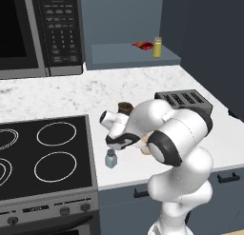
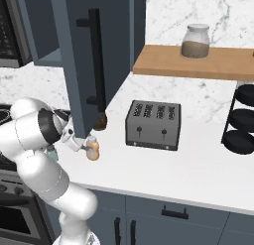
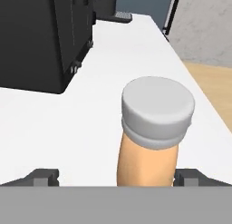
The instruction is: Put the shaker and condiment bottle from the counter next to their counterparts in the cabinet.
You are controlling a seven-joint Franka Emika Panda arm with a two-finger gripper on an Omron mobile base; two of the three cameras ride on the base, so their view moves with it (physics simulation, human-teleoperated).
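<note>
The condiment bottle [image 3: 149, 162], translucent orange with a white cap, stands upright on the white speckled counter [image 1: 71, 96] between the two fingertips of my gripper [image 3: 118, 178]. The jaws are open and the bottle is right up against the right finger, with a gap only on the left. From the right base the bottle [image 2: 93, 150] shows beside my hand, near the counter's front. The grey-blue shaker [image 1: 111, 159] stands by the stove's edge, just left of my hand. In the cabinet [image 1: 119, 55] sit the yellow-green jar [image 1: 157, 47] and the flat red item [image 1: 140, 45].
A brown mug [image 1: 125, 107] stands just behind my hand. A dark toaster [image 2: 153, 125] sits to the right. The cabinet door [image 2: 94, 55] hangs open above the mug. The stove [image 1: 43, 153] and microwave [image 1: 28, 29] are to the left.
</note>
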